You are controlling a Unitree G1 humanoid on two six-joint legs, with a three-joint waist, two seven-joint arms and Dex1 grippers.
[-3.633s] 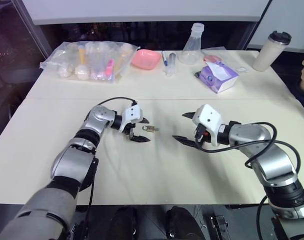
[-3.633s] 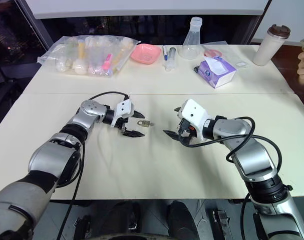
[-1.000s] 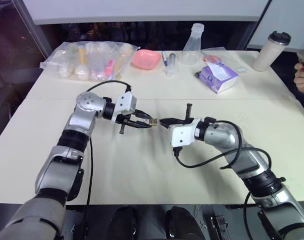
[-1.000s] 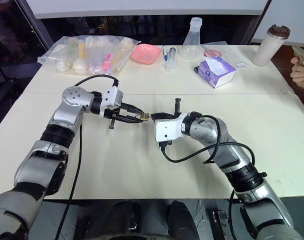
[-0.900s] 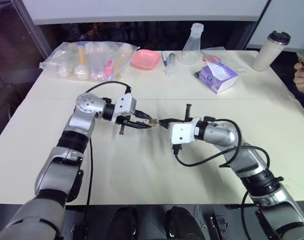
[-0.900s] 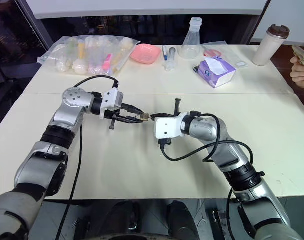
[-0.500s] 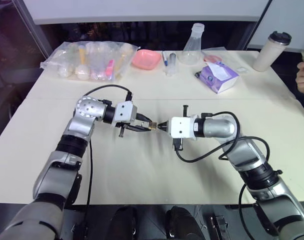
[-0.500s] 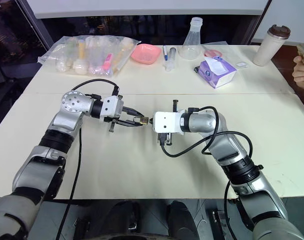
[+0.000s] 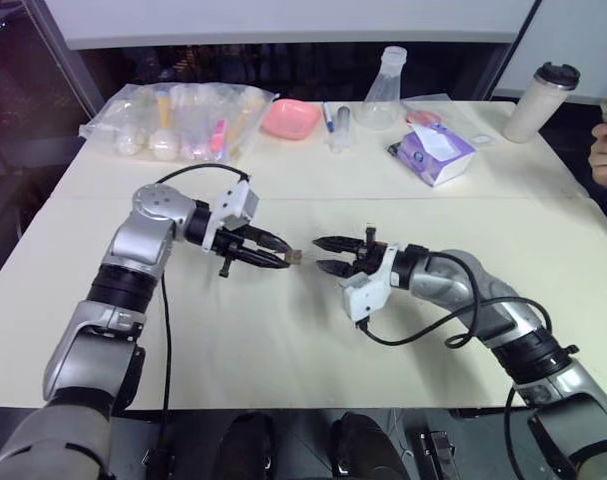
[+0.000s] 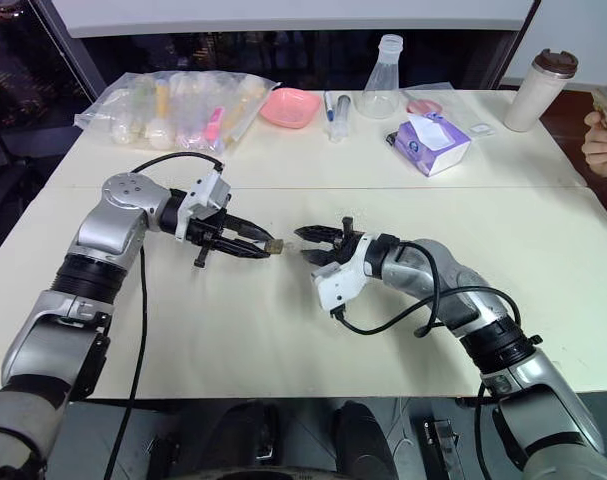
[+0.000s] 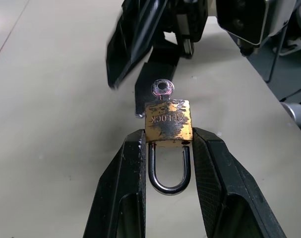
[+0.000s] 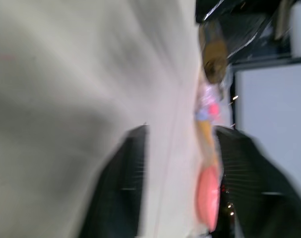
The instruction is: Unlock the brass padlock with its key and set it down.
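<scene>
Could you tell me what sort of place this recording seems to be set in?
Probably a lab or test room set up for manipulation trials. A plain cream table carries a clear conical flask, a bag of assorted small items and a tissue pack, with a lidded travel cup at the far corner.

A pale cream worktop [image 9: 283, 330] is seen, crossed by a straight seam [image 9: 543, 197] from side to side. Beyond its far edge a white wall panel [image 9: 283, 18] is set above a dark band. A dark window [image 10: 13, 90] is seen at the left.
</scene>
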